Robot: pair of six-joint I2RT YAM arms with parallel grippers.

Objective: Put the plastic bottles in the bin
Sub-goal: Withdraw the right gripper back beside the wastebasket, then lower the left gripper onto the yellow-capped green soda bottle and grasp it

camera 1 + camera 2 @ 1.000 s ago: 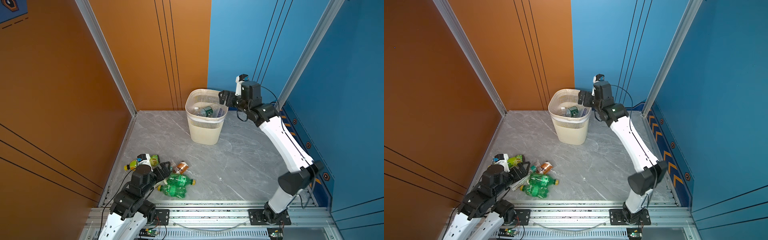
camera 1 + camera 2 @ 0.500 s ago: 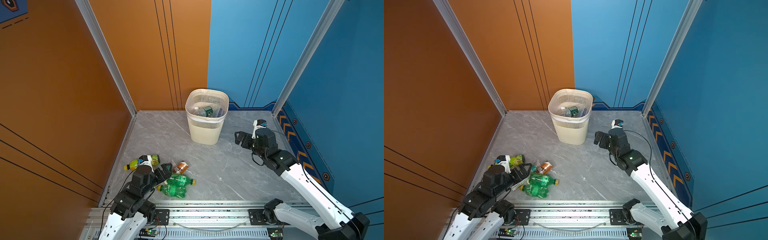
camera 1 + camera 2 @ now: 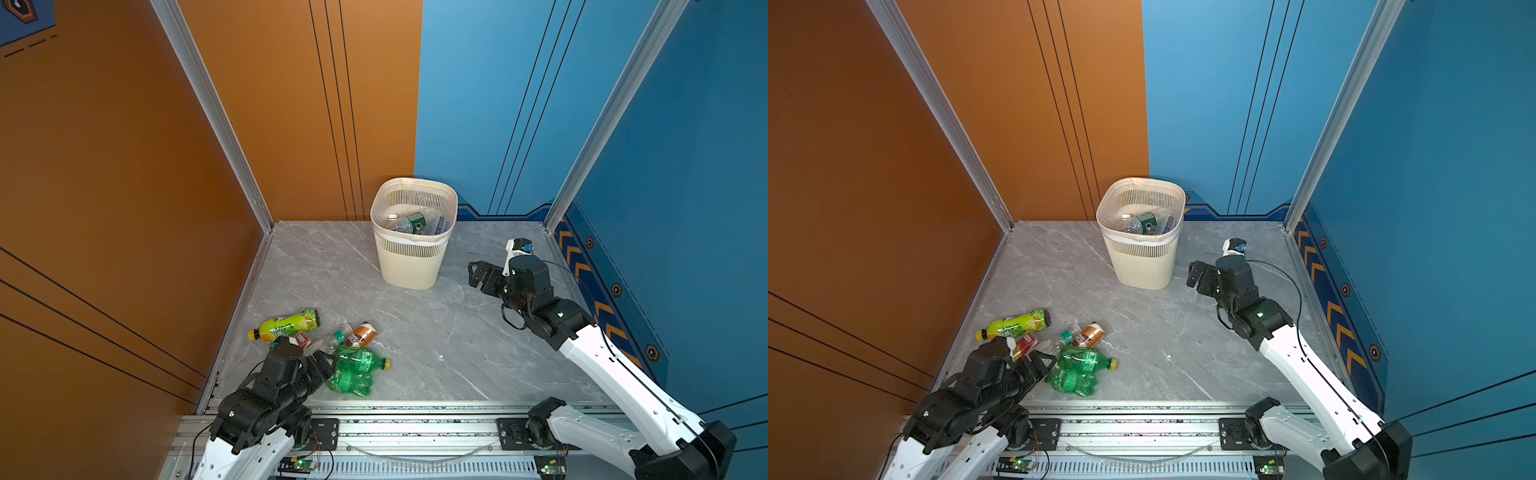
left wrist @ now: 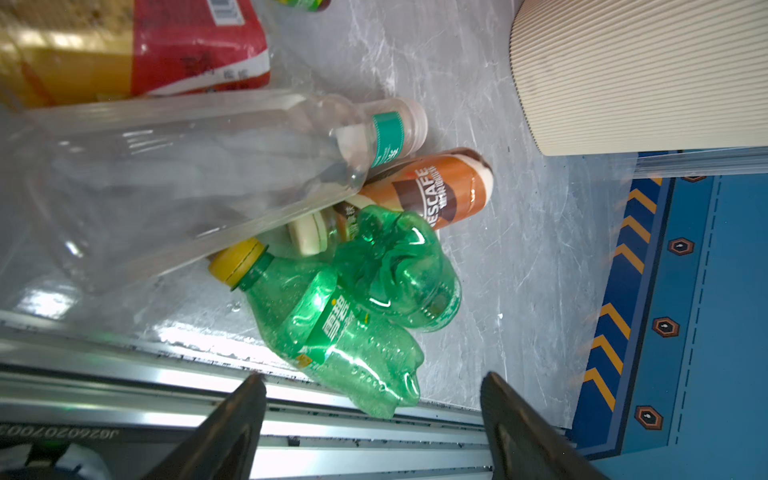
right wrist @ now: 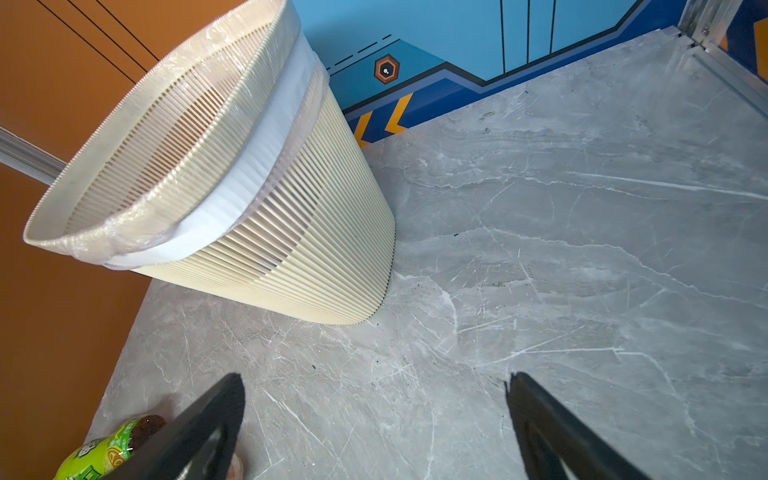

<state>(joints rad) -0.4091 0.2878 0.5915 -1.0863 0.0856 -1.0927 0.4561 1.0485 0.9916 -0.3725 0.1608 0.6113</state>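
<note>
The cream slatted bin (image 3: 409, 266) (image 3: 1142, 266) stands at the back with bottles (image 3: 415, 222) inside. On the floor at the front left lie a yellow-green bottle (image 3: 286, 326), a red-labelled one (image 3: 302, 340), a brown one (image 3: 360, 336), a clear one (image 4: 187, 174) and two crushed green bottles (image 3: 357, 361) (image 4: 332, 324). My left gripper (image 3: 322, 365) (image 4: 374, 376) is open, and its fingertips are still above the green bottles with nothing between them. My right gripper (image 3: 478, 276) (image 5: 374, 378) hangs open and empty, well above the floor, right of the bin (image 5: 291, 232).
Orange walls stand at the left and back, blue walls at the back and right. A metal rail (image 3: 415, 419) runs along the front edge, just in front of the green bottles. Grey marble floor (image 3: 436, 353) lies bare between the bottle pile and the right arm.
My right arm has come down from the bin's rim to well above the floor on the bin's right. The left arm has stayed at the green bottles.
</note>
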